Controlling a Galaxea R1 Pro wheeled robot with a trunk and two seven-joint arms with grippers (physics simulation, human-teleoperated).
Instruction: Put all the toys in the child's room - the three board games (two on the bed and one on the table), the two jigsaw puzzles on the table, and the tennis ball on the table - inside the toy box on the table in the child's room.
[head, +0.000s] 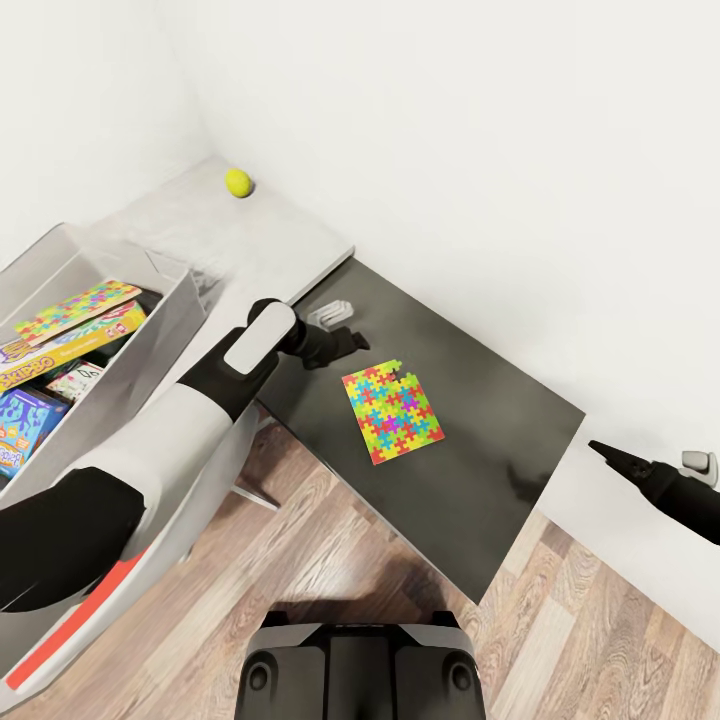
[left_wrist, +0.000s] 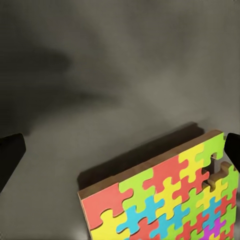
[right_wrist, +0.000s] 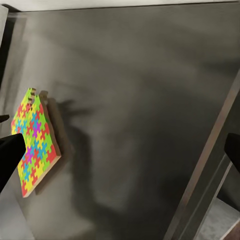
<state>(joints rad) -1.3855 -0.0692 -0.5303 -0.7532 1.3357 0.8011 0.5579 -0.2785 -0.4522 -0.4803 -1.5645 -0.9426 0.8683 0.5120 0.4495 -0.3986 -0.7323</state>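
The robot's dark base (head: 360, 665) sits nearest. Left gripper (head: 352, 341), fingers spread, hovers beside the jigsaw puzzle (head: 392, 411); right gripper (head: 603, 450) spread too, well right.

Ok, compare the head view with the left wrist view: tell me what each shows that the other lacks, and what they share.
Head view alone: the ball on the light table top by the wall, the toy box holding board games and a puzzle, the wood floor, and both arms. Left wrist view alone: the brown side edge of the puzzle on the table, seen close up. Shared: that puzzle lying flat on the dark table, and the left gripper.
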